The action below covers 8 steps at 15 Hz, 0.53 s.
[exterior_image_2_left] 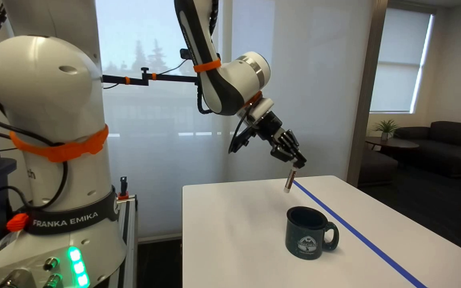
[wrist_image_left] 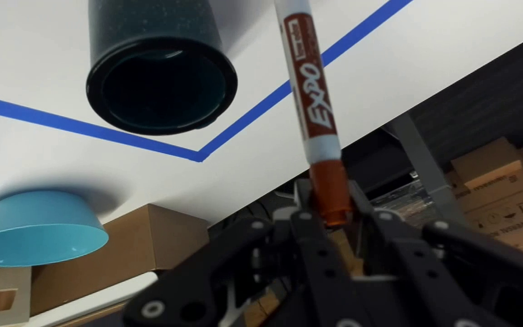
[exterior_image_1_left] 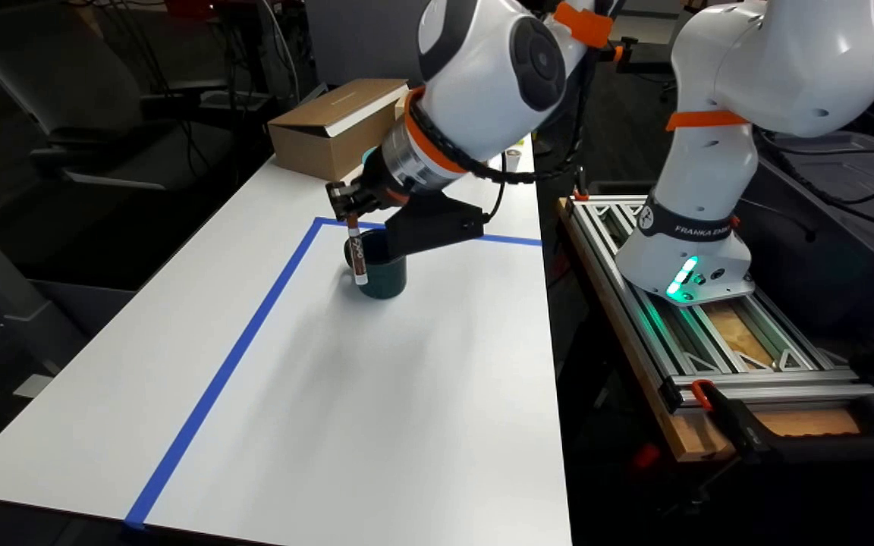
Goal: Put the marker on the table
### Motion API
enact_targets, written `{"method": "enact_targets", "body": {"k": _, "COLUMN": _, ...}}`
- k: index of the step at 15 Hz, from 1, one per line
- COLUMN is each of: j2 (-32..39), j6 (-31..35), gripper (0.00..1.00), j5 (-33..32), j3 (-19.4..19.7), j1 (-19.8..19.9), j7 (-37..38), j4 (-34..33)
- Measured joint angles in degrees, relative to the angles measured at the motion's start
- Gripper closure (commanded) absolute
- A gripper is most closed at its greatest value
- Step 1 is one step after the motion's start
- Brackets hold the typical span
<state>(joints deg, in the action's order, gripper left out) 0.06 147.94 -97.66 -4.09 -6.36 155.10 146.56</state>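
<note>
In an exterior view, the near part of the white table (exterior_image_1_left: 407,425) bears a blue tape line (exterior_image_1_left: 234,360) along its left side. Beyond this, the gripper (wrist_image_left: 328,200) hangs low, pointing left and down. Its fingers (wrist_image_left: 309,231) are closed to the width of the marker (exterior_image_1_left: 357,250), gripping it by the reddish-brown cap. The marker is in the air above the table, slightly tilted, whitish end downward. Just beyond it, and apart from it, a dark green mug (exterior_image_1_left: 385,279) stands upright on the table. To the right is the robot base (exterior_image_1_left: 683,262), green lights lit. Farther off, a light-blue bowl (wrist_image_left: 43,209) and a cardboard box (exterior_image_1_left: 315,155) sit toward the table's far end. A dark chair (exterior_image_1_left: 65,68) stands at far left.
</note>
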Motion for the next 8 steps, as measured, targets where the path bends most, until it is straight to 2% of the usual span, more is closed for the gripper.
{"method": "enact_targets", "body": {"k": 1, "j2": -0.01, "j6": -0.81, "gripper": 0.95, "j5": -3.37, "j3": -0.71, "j1": -0.53, "j7": 2.00, "j4": 1.00}}
{"method": "enact_targets", "body": {"k": 8, "j2": -6.40, "j6": -5.70, "gripper": 0.95, "j5": -7.56, "j3": -5.78, "j1": -4.03, "j7": 0.37, "j4": 5.09}}
